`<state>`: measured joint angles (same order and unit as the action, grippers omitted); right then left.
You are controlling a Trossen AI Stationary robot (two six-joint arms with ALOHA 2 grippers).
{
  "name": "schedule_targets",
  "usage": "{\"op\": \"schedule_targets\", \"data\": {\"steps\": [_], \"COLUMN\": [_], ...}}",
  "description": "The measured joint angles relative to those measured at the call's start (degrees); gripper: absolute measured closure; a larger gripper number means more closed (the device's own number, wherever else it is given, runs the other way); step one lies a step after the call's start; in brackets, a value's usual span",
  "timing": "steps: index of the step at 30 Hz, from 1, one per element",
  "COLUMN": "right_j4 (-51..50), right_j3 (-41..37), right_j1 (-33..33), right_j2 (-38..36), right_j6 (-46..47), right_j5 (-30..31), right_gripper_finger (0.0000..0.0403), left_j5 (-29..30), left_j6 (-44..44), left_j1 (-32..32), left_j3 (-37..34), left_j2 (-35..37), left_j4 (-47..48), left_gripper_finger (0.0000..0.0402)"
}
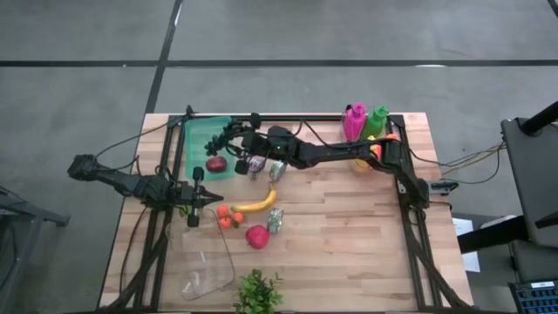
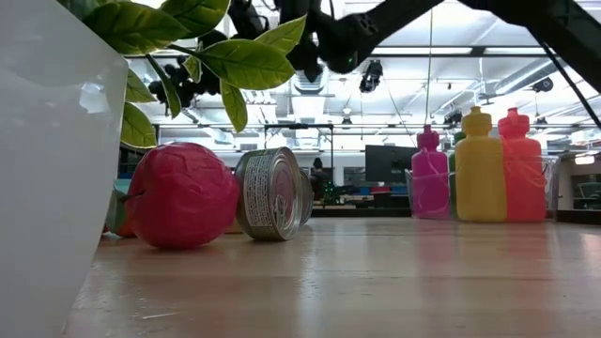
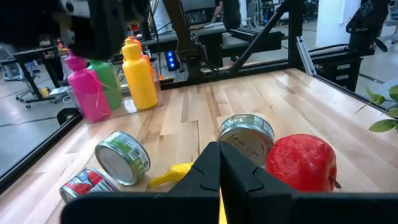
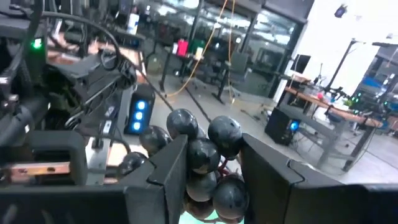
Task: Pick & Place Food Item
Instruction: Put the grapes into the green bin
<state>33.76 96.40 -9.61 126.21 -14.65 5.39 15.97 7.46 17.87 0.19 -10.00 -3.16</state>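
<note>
**Ana:** Dark grapes (image 4: 205, 158) sat between the right hand's (image 4: 211, 180) fingers, which were partly apart and clamped on the bunch.

**Ben:** Where was that hand over the bench (image 1: 349, 253)?

**Ana:** In the high view, the right hand (image 1: 234, 133) was out toward ten o'clock from the bench's middle, holding the grapes (image 1: 220, 137) above the green tray (image 1: 196, 139). A dark red fruit (image 1: 215, 163) lay in the tray near its six o'clock edge.

**Ben:** And the left hand?

**Ana:** The left hand (image 1: 202, 199) waited at about nine o'clock, its fingers (image 3: 208, 171) pressed together and gripping nothing.

**Ben:** What lay near it?

**Ana:** Just toward three o'clock of it were small orange fruits (image 1: 228, 215), a banana (image 1: 257, 204), a red apple (image 1: 256, 236) and a tin can (image 1: 276, 220). Two more cans (image 1: 265, 166) lay under the right arm, just off the tray's three o'clock edge.

**Ben:** Anything else?

**Ana:** Pink, green and yellow bottles (image 1: 366, 126) stood around one o'clock, a leafy plant (image 1: 256, 292) at six o'clock, and a clear plastic container (image 1: 209, 270) toward seven.
</note>
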Motion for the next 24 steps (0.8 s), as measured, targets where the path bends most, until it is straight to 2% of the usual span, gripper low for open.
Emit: {"op": "schedule_targets", "data": {"steps": [6, 13, 18, 24], "right_j4": [11.59, 12.75, 5.91, -9.69], "right_j3": [0.72, 5.53, 9.16, 15.19], "right_j1": [-0.06, -1.64, -3.09, -3.69], "right_j2": [6.75, 13.03, 16.0, 17.63], "right_j6": [-1.7, 3.41, 9.0, 11.25], "right_j5": [0.59, 0.53, -2.93, -4.39], "right_gripper_finger": [0.0266, 0.0266, 0.0266, 0.0266], "left_j5": [0.0, 0.0, 0.01, 0.0], "left_j6": [0.0, -0.02, -0.02, -0.02], "left_j1": [0.02, 0.02, 0.02, 0.02], "left_j3": [0.0, 0.0, 0.0, 0.0], "left_j2": [0.02, 0.02, 0.02, 0.02], "left_j4": [0.01, 0.0, 0.01, 0.0], "left_gripper_finger": [0.0402, 0.0402, 0.0402, 0.0402]}}
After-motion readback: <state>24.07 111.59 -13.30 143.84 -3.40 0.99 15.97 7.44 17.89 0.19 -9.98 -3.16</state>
